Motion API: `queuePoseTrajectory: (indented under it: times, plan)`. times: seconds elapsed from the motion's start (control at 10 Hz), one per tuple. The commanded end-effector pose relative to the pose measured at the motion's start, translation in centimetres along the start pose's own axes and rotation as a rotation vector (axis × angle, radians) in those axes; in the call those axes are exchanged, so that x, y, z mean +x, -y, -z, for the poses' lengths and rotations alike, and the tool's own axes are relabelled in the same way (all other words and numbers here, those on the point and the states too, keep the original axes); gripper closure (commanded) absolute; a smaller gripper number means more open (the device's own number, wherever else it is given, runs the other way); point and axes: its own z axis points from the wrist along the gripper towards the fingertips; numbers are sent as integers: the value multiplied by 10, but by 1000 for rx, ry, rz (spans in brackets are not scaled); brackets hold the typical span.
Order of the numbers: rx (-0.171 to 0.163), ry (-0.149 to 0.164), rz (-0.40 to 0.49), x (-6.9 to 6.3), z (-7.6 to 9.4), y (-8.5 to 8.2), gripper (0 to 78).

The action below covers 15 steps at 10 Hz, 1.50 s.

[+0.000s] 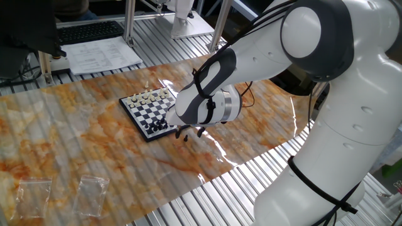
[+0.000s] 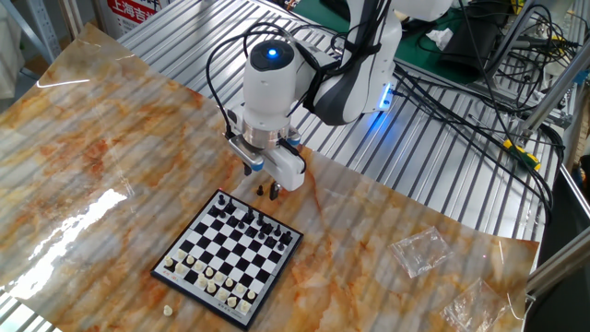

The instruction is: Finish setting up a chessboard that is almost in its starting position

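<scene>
Marbled orange sheet point(image 2: 111, 138) covers a slatted metal table point(image 2: 433, 175), cables and frame beyond. White arm point(image 1: 350, 44) reaches in over the sheet, large in one fixed view. Board point(image 2: 228, 257) lies flat near the sheet's middle, cream row along one edge, black row point(image 2: 251, 220) along the edge nearest the arm. Two clear bags point(image 2: 419, 251) lie well apart from the board. Gripper point(image 2: 267, 190) hangs just beyond the board's black edge, fingertips low over the sheet; dark fingers point(image 2: 276, 192) stand wide apart, a broad gap between them. A small black piece stands in that gap. Both fixed views show the tips below the wrist. Small cream piece point(image 2: 169, 311) lies off the board on the sheet, just beside the cream-side corner. Judged step: handling a stray black piece at the black edge, picking it. Next move would call for a short travel over the rim to the vacant square and a straight descent, clear of neighbours. The cream stray looks not yet placed.
</scene>
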Motion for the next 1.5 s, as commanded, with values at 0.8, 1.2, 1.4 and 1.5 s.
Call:
queuePoseTrajectory:
  times: [0.8,1.2,1.4,1.5]
  plan:
    - [2,3,1,-1,1,0,761]
    - [6,2,-22,-1,4,-1,761]
    - [8,-5,-31,-1,9,-1,761]
    - [9,-3,-42,-1,10,-1,761]
